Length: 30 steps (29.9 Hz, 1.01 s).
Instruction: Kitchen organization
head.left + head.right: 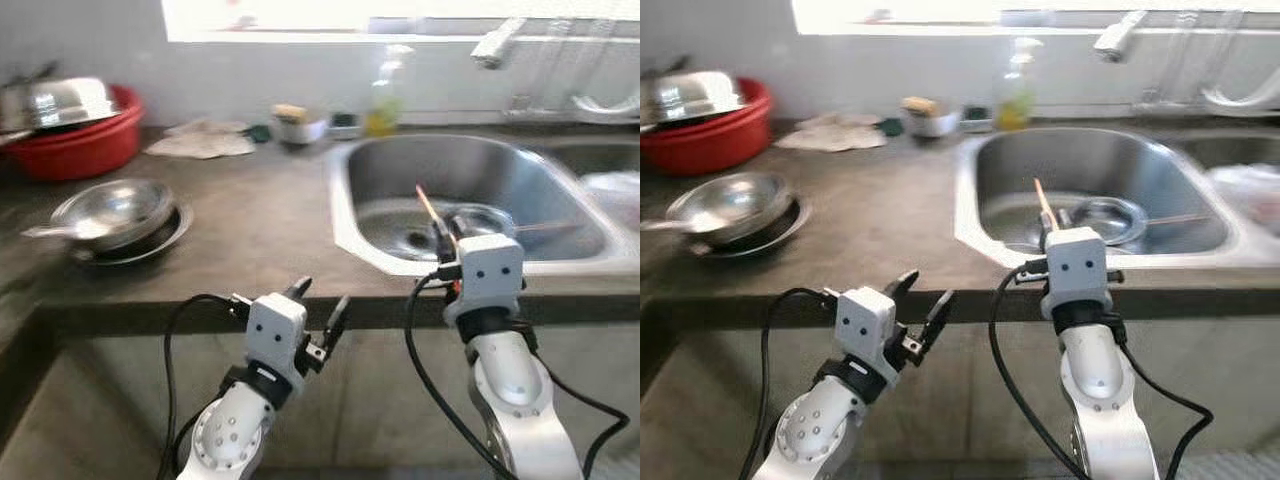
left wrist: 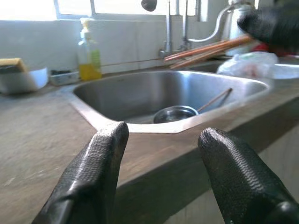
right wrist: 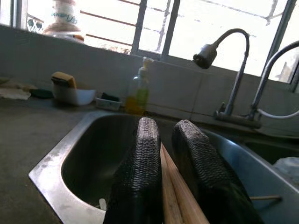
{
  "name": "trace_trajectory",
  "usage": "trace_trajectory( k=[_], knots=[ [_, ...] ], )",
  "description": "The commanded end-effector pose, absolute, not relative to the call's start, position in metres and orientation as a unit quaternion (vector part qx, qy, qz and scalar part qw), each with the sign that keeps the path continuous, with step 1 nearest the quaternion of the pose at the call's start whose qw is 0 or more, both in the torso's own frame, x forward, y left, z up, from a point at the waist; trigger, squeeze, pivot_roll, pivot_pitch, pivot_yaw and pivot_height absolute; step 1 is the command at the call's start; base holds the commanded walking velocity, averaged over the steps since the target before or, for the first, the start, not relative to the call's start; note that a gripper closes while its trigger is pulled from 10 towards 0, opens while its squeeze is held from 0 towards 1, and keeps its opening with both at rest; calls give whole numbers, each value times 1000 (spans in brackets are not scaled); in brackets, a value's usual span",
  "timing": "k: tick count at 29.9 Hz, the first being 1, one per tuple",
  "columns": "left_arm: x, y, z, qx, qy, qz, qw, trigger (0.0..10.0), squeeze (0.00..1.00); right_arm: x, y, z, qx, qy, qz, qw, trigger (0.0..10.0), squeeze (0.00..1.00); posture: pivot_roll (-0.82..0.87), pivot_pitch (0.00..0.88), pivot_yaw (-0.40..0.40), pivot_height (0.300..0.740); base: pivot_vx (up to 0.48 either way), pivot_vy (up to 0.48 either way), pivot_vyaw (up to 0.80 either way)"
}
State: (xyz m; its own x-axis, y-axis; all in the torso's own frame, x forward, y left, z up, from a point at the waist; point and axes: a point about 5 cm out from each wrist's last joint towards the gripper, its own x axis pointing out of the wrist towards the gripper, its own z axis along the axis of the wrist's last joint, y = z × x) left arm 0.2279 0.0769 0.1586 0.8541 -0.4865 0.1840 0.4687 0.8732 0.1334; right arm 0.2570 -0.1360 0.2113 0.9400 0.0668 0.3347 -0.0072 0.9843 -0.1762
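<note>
In my right gripper: chopsticks, pinched, raised above the sink rim. Beyond it, in the basin: steel bowl, uncollected. My left gripper: spread, empty. Organizing looks barely underway.

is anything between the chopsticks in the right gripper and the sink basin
Nothing visible does. The right gripper is shut on the chopsticks just over the sink's front rim, and the basin beyond lies open; a small metal bowl sits on its floor.
</note>
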Motion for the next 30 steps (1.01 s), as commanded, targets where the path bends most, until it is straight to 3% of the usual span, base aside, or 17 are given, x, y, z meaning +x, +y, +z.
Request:
trace_trajectory(
  k=[1,10,15,20,30],
  knots=[
    [228,76,162,50,-114,-244,962,10000,0,258,-132,221,-77,-187,27,979,10000,0,155,51,-22,740,0,-420,0],
    [230,78,162,59,-115,-239,962,10000,0,271,-134,233,-81,-198,40,976,10000,0,161,51,-27,740,174,-407,0],
    [230,78,162,60,-114,-239,963,10000,0,273,-132,235,-77,-198,45,976,10000,0,161,53,-26,740,275,-391,800],
    [230,78,162,59,-113,-239,963,10000,0,278,-132,238,-67,-193,52,978,10000,0,161,54,-24,740,371,-299,0],
    [231,80,162,54,-113,-224,966,10000,0,287,-137,242,-72,-185,64,978,10000,0,162,58,-29,740,427,-51,0]
  ],
)
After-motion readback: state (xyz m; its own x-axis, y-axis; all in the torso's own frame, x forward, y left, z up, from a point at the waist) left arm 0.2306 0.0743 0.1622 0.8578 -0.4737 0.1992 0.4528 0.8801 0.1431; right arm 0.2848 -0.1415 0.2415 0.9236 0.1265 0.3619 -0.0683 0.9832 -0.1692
